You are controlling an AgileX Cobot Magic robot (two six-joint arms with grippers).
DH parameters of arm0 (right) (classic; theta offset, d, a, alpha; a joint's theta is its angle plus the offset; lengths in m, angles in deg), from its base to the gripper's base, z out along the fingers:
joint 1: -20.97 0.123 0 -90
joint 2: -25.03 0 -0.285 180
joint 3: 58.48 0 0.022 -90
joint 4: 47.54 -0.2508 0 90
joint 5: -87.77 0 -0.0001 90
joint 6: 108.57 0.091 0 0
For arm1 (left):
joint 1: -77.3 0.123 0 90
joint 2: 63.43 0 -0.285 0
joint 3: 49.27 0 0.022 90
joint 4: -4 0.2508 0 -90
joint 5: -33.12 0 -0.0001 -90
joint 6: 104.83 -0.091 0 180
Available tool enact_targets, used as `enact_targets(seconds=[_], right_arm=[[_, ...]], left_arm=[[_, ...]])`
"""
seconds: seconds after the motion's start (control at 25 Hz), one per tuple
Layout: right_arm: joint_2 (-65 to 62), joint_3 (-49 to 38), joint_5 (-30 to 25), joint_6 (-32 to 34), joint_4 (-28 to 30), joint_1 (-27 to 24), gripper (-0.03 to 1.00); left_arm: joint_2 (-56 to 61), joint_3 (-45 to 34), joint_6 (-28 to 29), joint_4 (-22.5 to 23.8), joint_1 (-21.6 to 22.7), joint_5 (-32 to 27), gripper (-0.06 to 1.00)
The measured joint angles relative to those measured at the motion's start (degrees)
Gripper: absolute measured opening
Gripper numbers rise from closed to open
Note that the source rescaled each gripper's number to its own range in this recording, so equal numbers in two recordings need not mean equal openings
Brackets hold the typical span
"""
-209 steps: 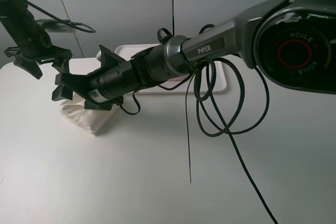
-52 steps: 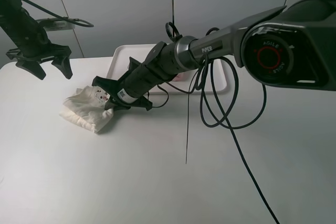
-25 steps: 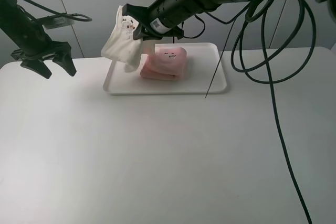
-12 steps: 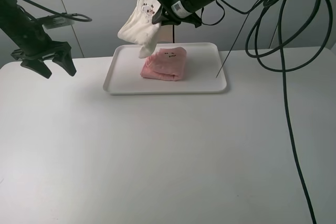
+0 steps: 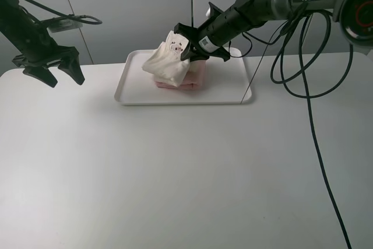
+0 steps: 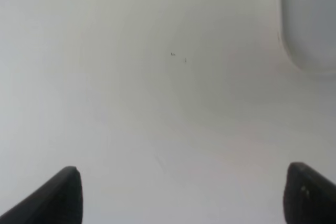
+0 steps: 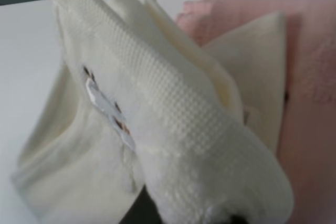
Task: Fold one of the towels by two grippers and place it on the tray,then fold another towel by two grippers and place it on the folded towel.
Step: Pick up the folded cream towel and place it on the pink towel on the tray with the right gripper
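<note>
— What's the right claw (image 5: 187,49) doing?

— I'm gripping the white towel (image 5: 167,61) with it, clenched, over the pink towel (image 5: 196,74) lying folded on the tray (image 5: 129,83).

— And the left claw (image 5: 53,71)?

— It's hanging spread wide and empty, well off to the side. I'm only lacking the set-down and release.

A plain white table (image 5: 175,173) fills the lower and middle part of the exterior high view, reaching every side edge. Behind it, across the top of the frame, stands a pale grey panelled wall (image 5: 134,4) with thin dark seams, one running vertically near the upper centre. Loose black cables (image 5: 317,144) trail down the right side.
</note>
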Motion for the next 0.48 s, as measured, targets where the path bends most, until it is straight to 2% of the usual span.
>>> enact_targets(seconds=[0.16,0.2,0.24,0.28,0.4,0.44,0.48], right_arm=[[0.16,0.02,2.22,0.00,4.10,0.00,0.08],[0.16,0.12,2.81,0.00,4.31,0.00,0.11],[0.16,0.12,3.21,0.00,4.30,0.00,0.18],[0.16,0.12,3.33,0.00,4.33,0.00,0.31],[0.16,0.12,3.56,0.00,4.09,0.00,0.79],[0.16,0.12,3.56,0.00,4.09,0.00,0.91],[0.03,0.12,3.18,0.00,4.34,0.00,0.96]], left_arm=[[0.00,0.00,0.00,-0.04,0.00,0.00,0.98],[0.00,0.00,0.00,-0.14,0.00,0.00,0.98],[0.00,0.00,0.00,-0.14,0.00,0.00,0.98],[0.00,0.00,0.00,-0.14,0.00,0.00,0.98],[0.00,0.00,0.00,-0.14,0.00,0.00,0.98],[0.00,0.00,0.00,-0.14,0.00,0.00,0.98],[0.00,0.00,0.00,-0.14,0.00,0.00,0.98]])
